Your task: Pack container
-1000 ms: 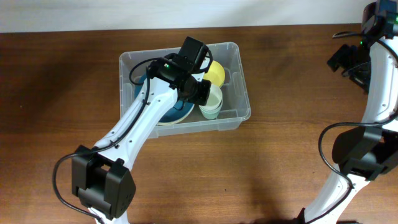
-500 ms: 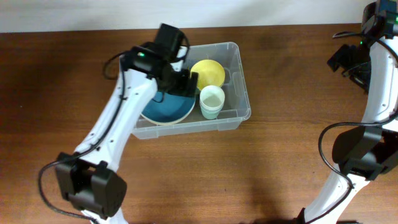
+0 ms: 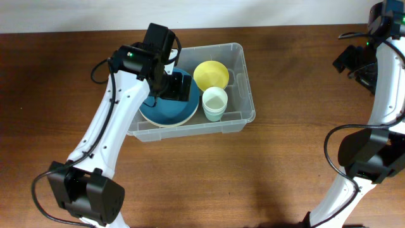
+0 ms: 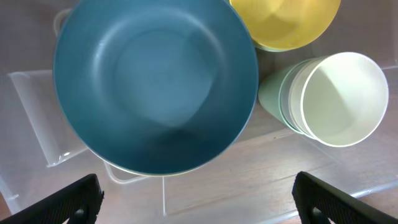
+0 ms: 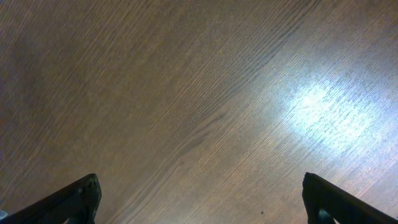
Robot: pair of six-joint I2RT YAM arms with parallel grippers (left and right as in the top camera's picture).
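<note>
The container (image 3: 248, 95) is a clear plastic bin in the middle of the wooden table. Inside it lie a blue bowl (image 3: 163, 113) on the left, a yellow bowl (image 3: 211, 75) at the back right and a stack of pale green cups (image 3: 214, 102) at the front right. My left gripper (image 3: 174, 86) hangs open above the blue bowl (image 4: 155, 81), with nothing between its fingers (image 4: 68, 202). The yellow bowl (image 4: 286, 22) and the cups (image 4: 339, 96) show beside it. My right gripper (image 5: 199, 202) is open over bare wood, far right of the container.
The right arm (image 3: 386, 95) stands along the table's right edge. A pale wall strip (image 3: 190, 12) runs behind the table. Brown wood surrounds the container on all sides.
My left gripper opened beside the pale green cups, then pulled back to the left and now hangs above the blue bowl. The cups stay in the bin. The right arm has not moved.
</note>
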